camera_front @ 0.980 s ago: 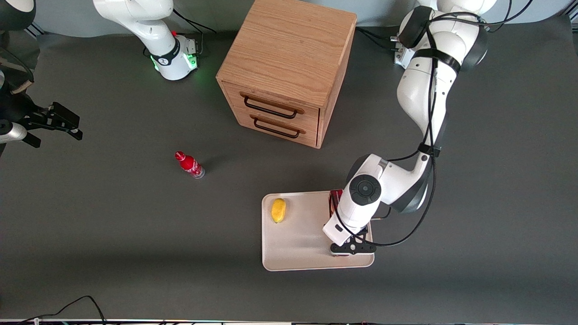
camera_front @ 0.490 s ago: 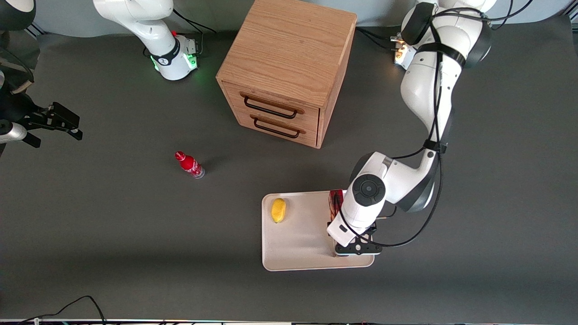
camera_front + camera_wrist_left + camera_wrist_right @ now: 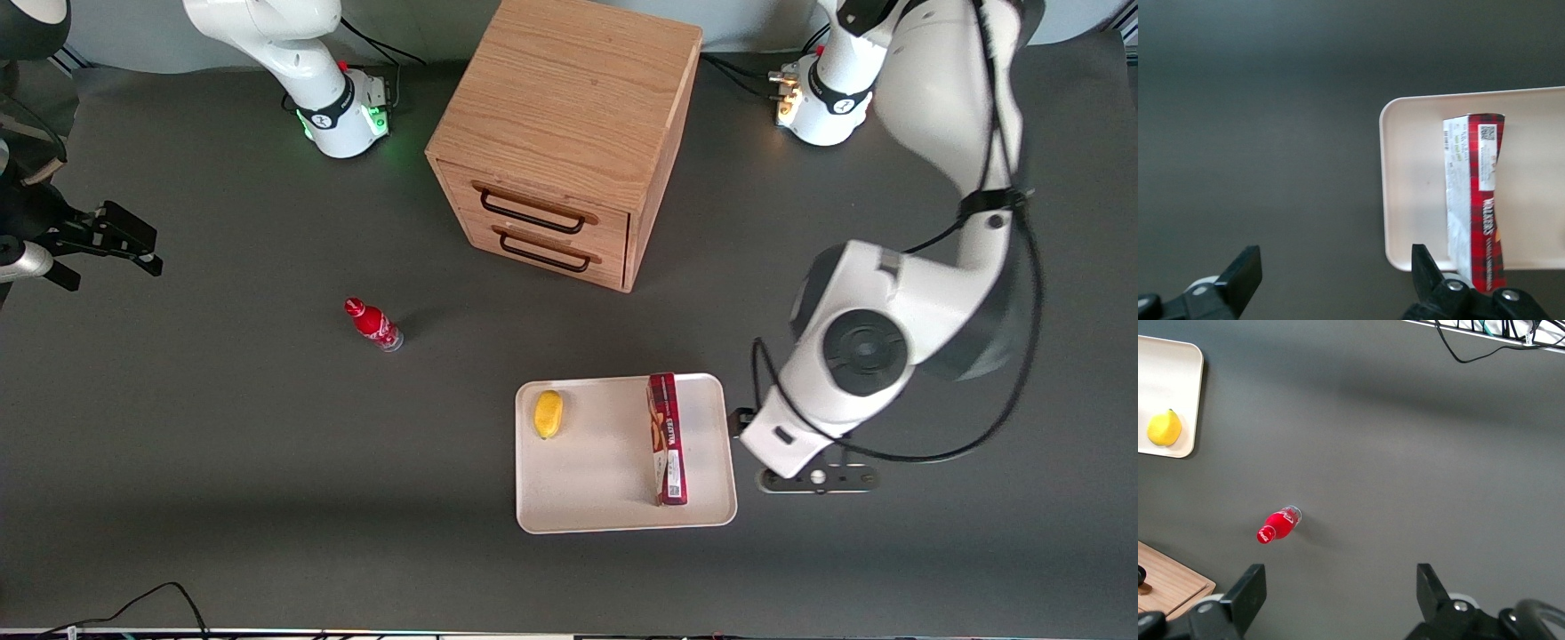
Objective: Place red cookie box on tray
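Cookie box (image 3: 667, 439) on tray (image 3: 587, 484), claw (image 3: 816, 480) released.
Box stands on its long edge near the tray's rim; the claw hangs empty, fingers spread, above the table beside the tray.

red tartan cookie box (image 3: 667, 438) lies lengthwise on the cream tray (image 3: 587, 480), lower-middle of frame, near its edge

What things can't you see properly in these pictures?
- Tray: left wrist view, part cut off by the picture edge.
- Red cookie box: left wrist view, one end hidden by the open claw, which hangs over bare table beside the tray.
- Box's small print: unreadable in the front view.
- Drawer cabinet: right wrist view, only a corner shows.
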`<state>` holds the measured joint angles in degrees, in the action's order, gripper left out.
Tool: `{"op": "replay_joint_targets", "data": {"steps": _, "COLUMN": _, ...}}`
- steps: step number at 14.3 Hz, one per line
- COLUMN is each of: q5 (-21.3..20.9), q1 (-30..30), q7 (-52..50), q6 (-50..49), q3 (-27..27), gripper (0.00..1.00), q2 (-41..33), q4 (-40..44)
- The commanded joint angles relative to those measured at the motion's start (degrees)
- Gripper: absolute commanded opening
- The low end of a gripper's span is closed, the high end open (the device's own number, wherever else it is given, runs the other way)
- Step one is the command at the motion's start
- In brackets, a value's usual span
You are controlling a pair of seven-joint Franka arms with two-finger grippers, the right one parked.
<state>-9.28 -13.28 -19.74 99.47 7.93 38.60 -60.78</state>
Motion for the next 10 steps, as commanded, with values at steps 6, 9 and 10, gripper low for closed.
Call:
{"op": "replay_joint_targets", "data": {"steps": 6, "q5": 3.7, "q1": 11.1, "q7": 18.1, "q6": -9.2, "q3": 0.2, "gripper": 1.0, "q2": -18.2, "q4": -12.9}}
{"op": "replay_joint_targets", "data": {"steps": 9, "q5": 5.6, "q1": 14.3, "q7": 23.2, "q6": -10.1, "q3": 0.2, "gripper": 1.0, "q2": -25.9, "q4": -19.6}}
{"op": "replay_joint_targets", "data": {"steps": 10, "q5": 6.0, "q1": 15.3, "q7": 24.6, "q6": -10.0, "q3": 0.2, "gripper": 1.0, "q2": -28.9, "q4": -22.3}}
